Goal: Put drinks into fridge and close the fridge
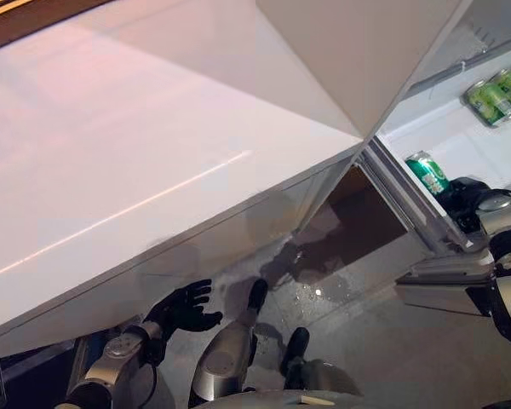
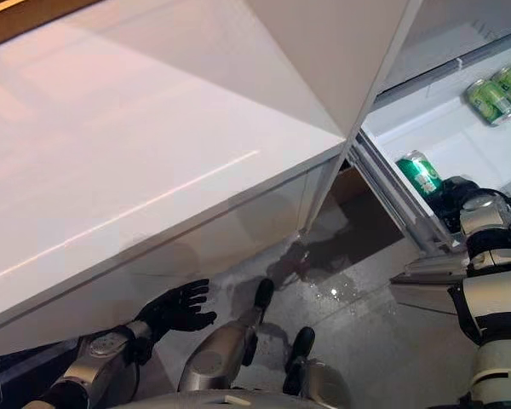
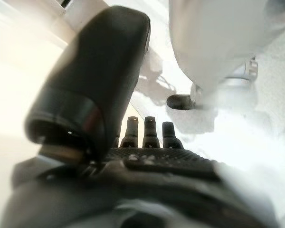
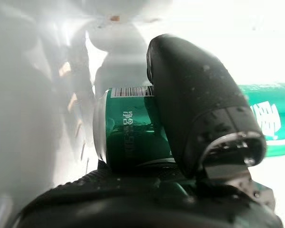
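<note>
We see our right hand (image 2: 456,198) reaching in from the right side toward the open white fridge (image 1: 460,128), and its fingers grasp a green metal drink can (image 1: 427,172); in the right wrist view the dark thumb (image 4: 199,109) wraps across the side of that can (image 4: 130,137) but the fingers are opening, so the hold is loosening. The can sits tilted, its silver top turned up and away from us, just at the front edge of the fridge's white shelf (image 2: 443,136), close above the lower door frame; whether it already touches the shelf we cannot tell. Farther back on the same shelf, toward the upper right, two more green drink cans (image 1: 496,95) lie close together on their sides, well apart from the one in our hand. The large white cabinet stands beside the fridge and fills most of the head views, its glossy panel stretching from the upper left down to its lower corner near the middle. Below that cabinet, in the lower left, our left hand (image 1: 185,310) hangs with its dark fingers released and spread, grasping nothing; in the left wrist view the thumb (image 3: 97,85) stands up large and the fingers (image 3: 152,133) stretch straight out above the pale grey speckled floor (image 1: 383,341). Small bright spots glint on the floor near the base of the fridge
</note>
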